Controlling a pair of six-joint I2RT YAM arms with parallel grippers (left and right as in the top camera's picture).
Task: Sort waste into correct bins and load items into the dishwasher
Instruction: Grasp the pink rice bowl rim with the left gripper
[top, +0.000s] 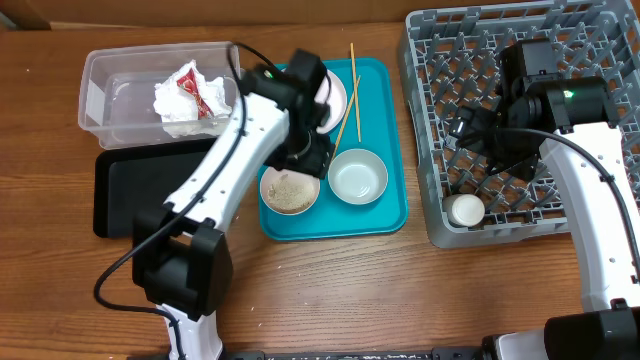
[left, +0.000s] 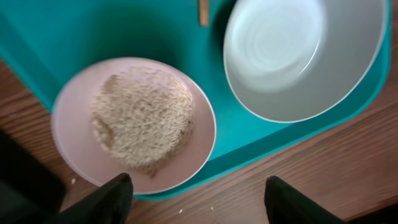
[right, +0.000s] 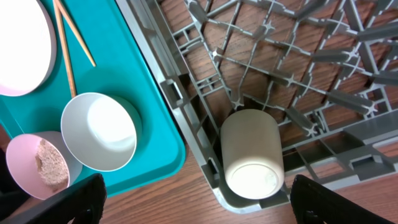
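Right of the teal tray (top: 388, 215) stands the grey rack (top: 600, 40), with my right gripper (right: 202, 204) spread wide and empty above it. Left of the tray, the clear tub (top: 100, 75) holds the napkin (top: 180, 122) and wrapper (top: 198, 92). Over the tray's front-left corner, my left gripper (left: 199, 202) gapes wide above the pink bowl (left: 68, 134) of rice (left: 143, 118).

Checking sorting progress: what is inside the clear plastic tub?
A crumpled white napkin and a red-and-silver wrapper lie in the clear tub. Anything beneath the napkin is hidden.
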